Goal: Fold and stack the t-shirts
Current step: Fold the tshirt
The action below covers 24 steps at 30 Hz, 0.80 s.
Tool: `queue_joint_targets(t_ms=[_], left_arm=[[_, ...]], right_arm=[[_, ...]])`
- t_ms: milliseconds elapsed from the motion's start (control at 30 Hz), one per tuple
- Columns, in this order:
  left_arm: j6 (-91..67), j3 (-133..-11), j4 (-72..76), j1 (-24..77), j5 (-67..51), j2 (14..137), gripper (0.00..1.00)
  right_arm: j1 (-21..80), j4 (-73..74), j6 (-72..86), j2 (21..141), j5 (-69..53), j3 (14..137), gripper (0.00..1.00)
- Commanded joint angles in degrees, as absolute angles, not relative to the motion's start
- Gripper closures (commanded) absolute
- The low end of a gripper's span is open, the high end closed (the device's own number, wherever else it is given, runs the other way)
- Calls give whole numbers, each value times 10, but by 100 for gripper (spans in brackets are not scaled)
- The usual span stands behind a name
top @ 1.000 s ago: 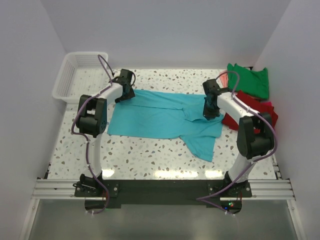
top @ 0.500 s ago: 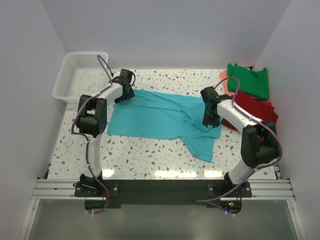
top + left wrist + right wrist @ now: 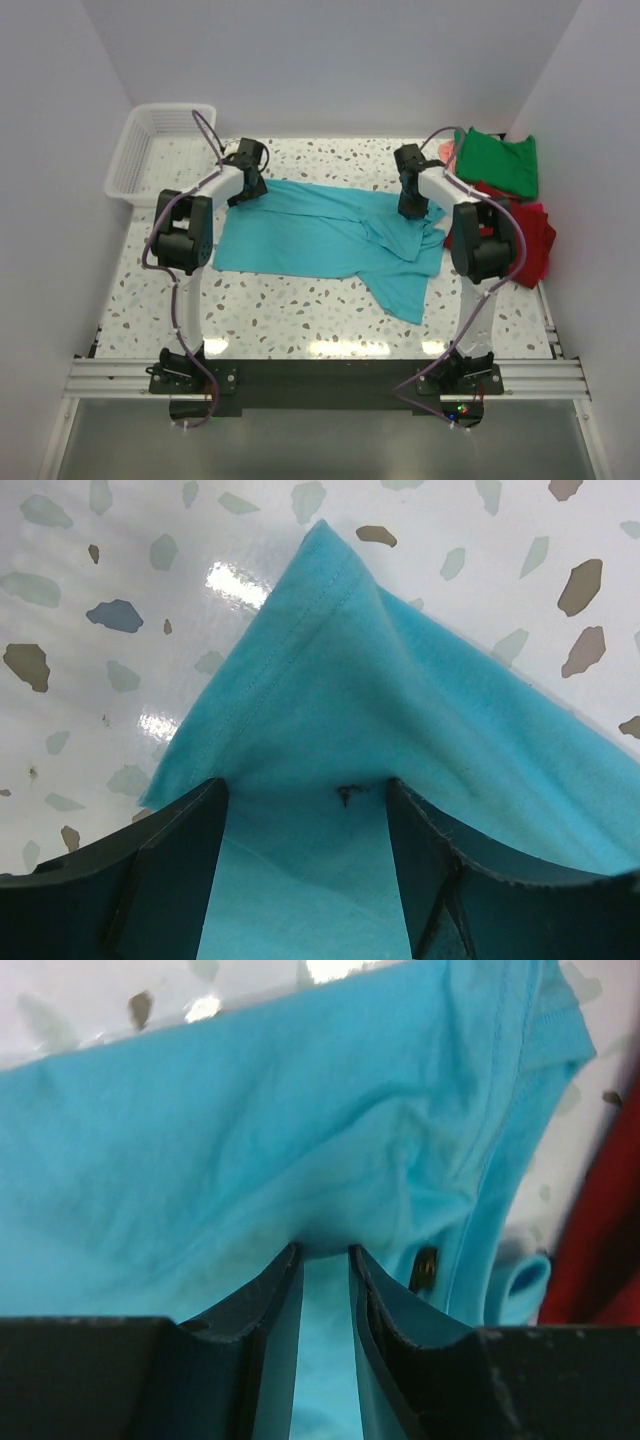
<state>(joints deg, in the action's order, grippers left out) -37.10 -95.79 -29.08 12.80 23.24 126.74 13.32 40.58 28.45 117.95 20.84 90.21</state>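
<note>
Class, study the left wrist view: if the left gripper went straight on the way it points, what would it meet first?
The turquoise t-shirt: its corner lies between the left gripper's open fingers, with the speckled table probably just behind.

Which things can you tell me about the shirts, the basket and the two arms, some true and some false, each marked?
1. The turquoise shirt lies spread out between the arms. True.
2. The right end effector pinches turquoise cloth. True.
3. The green shirt sits in the white basket. False: it lies at the far right, and the basket is at the far left.
4. The red shirt lies by the left arm. False: it lies beside the right arm.
5. The left end effector is at a corner of the turquoise shirt. True.
</note>
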Motion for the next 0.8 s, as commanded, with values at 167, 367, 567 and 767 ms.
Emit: queue_joint_targets(t_ms=[167, 367, 567, 767], left_arm=[[-372, -957, -341, 104, 263, 1269, 30], [-372, -988, -350, 101, 259, 1284, 30], [-368, -1043, -366, 101, 252, 1316, 30], [-365, -1105, -379, 101, 238, 1360, 30]], right_arm=[[94, 403, 262, 1269, 196, 1005, 71], [77, 428, 251, 1345, 154, 1092, 69], [69, 496, 235, 1437, 111, 1263, 66], [62, 533, 227, 1510, 89, 1390, 63]])
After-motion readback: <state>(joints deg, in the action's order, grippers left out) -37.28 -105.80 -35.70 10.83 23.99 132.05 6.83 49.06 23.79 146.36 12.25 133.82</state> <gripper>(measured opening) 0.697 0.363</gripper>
